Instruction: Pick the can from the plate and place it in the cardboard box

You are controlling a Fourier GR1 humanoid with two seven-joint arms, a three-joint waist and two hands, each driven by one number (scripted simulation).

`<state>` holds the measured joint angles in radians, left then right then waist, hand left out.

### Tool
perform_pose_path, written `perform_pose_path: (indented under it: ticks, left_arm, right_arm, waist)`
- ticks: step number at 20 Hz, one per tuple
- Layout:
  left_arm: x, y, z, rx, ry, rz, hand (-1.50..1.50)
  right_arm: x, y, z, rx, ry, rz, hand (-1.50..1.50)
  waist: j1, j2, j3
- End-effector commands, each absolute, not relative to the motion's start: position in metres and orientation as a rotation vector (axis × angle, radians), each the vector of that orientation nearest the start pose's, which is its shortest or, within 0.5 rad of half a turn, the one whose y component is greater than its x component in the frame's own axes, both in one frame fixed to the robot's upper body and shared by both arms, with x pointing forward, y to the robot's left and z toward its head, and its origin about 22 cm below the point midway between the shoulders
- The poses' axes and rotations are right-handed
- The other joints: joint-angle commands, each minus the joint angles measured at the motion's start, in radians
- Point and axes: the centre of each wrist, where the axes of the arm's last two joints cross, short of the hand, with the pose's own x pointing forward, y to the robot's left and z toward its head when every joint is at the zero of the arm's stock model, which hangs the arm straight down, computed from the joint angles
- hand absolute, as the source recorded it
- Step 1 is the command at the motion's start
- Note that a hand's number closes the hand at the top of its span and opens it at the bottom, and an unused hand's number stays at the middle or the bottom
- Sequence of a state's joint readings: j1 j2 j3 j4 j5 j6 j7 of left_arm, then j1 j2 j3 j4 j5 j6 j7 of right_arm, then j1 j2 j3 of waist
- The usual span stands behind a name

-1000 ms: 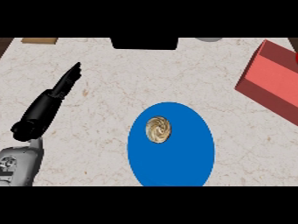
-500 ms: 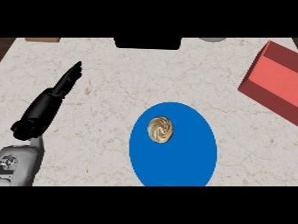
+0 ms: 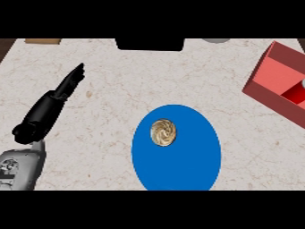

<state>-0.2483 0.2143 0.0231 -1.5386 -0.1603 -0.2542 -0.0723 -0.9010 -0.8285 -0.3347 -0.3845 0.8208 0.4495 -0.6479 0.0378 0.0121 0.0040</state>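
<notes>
The left hand (image 3: 49, 108) rests at the left of the surface (image 3: 115, 80), fingers straight, holding nothing. Mid-surface lies a blue plate (image 3: 181, 165) carrying a round pastry (image 3: 163, 132). At far right, the red can (image 3: 301, 91) stands inside the box (image 3: 267, 85).

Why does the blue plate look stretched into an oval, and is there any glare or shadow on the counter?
Head view: the blue plate is round, only drawn out taller than wide by the steep downward angle; the light falls evenly on the marble counter, with no glare and no clear shadow beneath the left hand or the round pastry; the red can in the box shows a pale top.
</notes>
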Motion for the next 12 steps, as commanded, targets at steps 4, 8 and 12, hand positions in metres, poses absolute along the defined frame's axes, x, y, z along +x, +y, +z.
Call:
perform_pose_path:
  ticks: [4, 8, 12]
  left_arm:
    - [0.293, 0.259, 0.061, 0.061, -1.755, -0.551, 0.00]
    - [0.301, 0.254, 0.075, 0.073, -1.777, -0.571, 0.00]
    - [0.296, 0.260, 0.067, 0.047, -1.789, -0.562, 0.00]
  right_arm:
    - [0.373, -0.496, 0.173, -0.190, -1.759, 0.301, -1.50]
    - [0.355, -0.520, 0.186, -0.194, -1.701, 0.098, -1.50]
    - [0.333, -0.541, 0.182, -0.269, -1.723, -0.004, -1.50]
  waist:
    - [-0.014, -0.002, 0.000]
    - [0.000, 0.008, 0.000]
    - [0.026, 0.019, 0.003]
